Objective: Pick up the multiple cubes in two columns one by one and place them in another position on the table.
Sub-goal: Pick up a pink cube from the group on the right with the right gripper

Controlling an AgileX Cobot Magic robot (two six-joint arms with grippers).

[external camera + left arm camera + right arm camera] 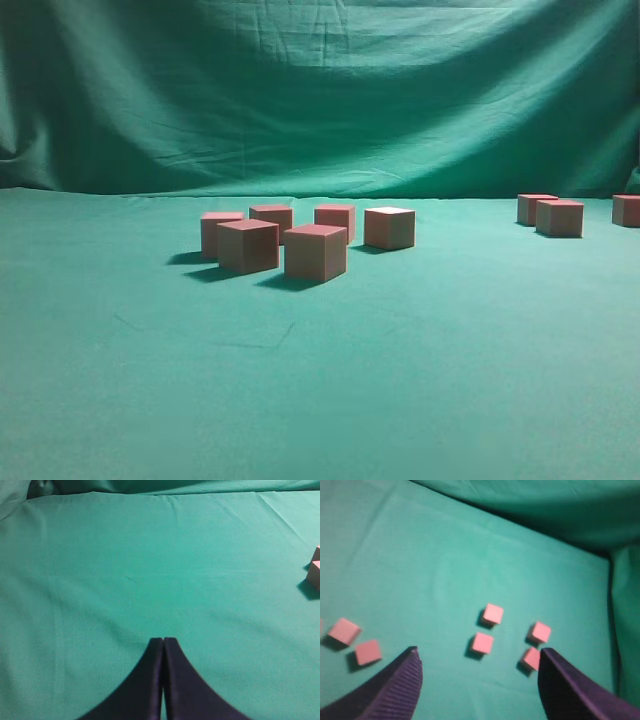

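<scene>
Cubes sit in two bunches on the green desk. Right tool hangs well above them, spread wide and holding nothing, with four cubes in a neat block below and two more off to the side. Left tool is pinched closed and empty. Exterior shows six in the middle cluster and three far right, so plenty left, probably.
</scene>
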